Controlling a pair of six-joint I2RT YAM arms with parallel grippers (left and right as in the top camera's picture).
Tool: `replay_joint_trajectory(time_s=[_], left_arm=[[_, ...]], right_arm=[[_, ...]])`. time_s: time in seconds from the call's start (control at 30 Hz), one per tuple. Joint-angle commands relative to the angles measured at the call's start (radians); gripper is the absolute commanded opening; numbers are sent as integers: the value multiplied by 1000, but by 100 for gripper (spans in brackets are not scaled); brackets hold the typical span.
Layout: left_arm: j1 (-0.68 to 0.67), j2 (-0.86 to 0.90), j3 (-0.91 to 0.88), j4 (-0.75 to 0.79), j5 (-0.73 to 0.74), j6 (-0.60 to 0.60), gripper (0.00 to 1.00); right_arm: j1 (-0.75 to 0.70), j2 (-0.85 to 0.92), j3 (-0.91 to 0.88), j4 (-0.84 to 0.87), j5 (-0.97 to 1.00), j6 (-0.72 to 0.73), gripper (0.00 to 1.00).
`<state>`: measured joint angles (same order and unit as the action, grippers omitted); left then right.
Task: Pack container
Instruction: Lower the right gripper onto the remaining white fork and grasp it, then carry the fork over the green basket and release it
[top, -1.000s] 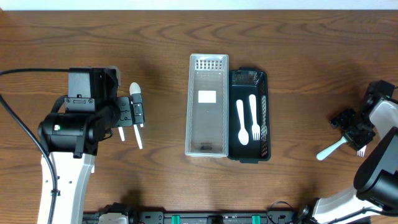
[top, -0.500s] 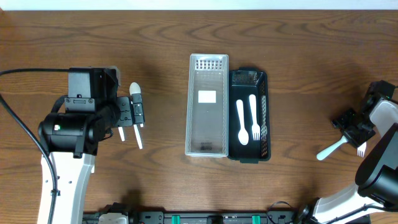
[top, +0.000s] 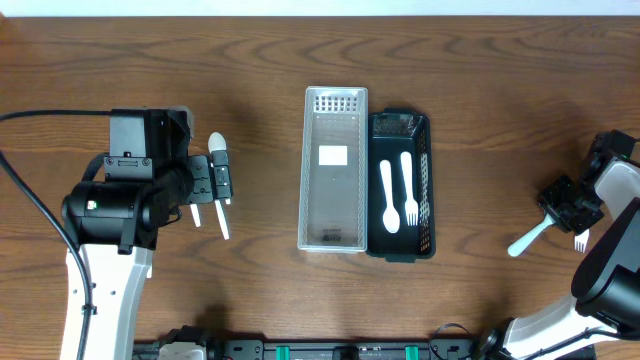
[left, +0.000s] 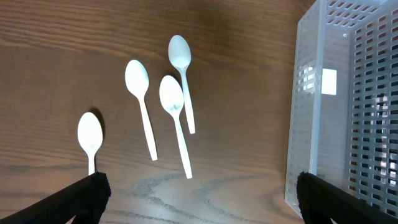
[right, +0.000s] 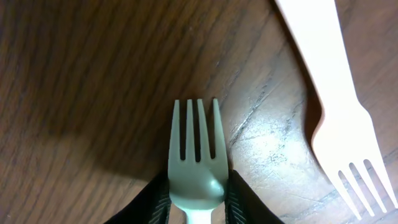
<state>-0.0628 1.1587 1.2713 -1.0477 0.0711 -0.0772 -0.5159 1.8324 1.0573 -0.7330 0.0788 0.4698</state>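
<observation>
The right pincer (right: 196, 190) is clenched on the neck of a white plastic fork (right: 196, 149) at the 3 o'clock edge of the bench (top: 250, 60). Its fingers (right: 155, 202) press in from both sides just below the tines. Gripping there rather than on the thin handle probably gives a stiffer hold for carrying. The wrist view does not show whether the fork is clear of the wood. A second fork (right: 339, 106) lies flat toward 2 o'clock of the held one in that view, apart from the fingers, so it looks set aside for a later trip. The black container (top: 398, 125) sits near the bench's centre, well apart from this pincer toward 9 o'clock. It already holds a white spoon (top: 388, 197) and a packed fork (top: 408, 187) side by side, with their handles running along the long walls, likely the only way such long pieces lie flat. A clear perforated basket (top: 335, 98) stands against its 9 o'clock wall with no cutlery in it. On the 9 o'clock side of the bench the left pincer (left: 200, 190) is released, with its fingers spread wide above four loose spoons (left: 172, 98), which suits dropping onto one of them. The held fork will likely need a long carry toward 9 o'clock and a turn to line up with the packed pieces.
</observation>
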Motion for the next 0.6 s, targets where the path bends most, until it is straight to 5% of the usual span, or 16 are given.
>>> replay_joint_trajectory(time_s=[0.0,0.27,0.57], left_arm=[[-3,5,19,-2,-12,13,98],[-3,5,19,-2,-12,13,98],[-3,5,19,-3,-12,13,98]], right_arm=[[-8,27,-6,-5,22,0,20],[77,-62,52,-97,-8,-1,15],[422,-309,209,-206,-88,-22,18]])
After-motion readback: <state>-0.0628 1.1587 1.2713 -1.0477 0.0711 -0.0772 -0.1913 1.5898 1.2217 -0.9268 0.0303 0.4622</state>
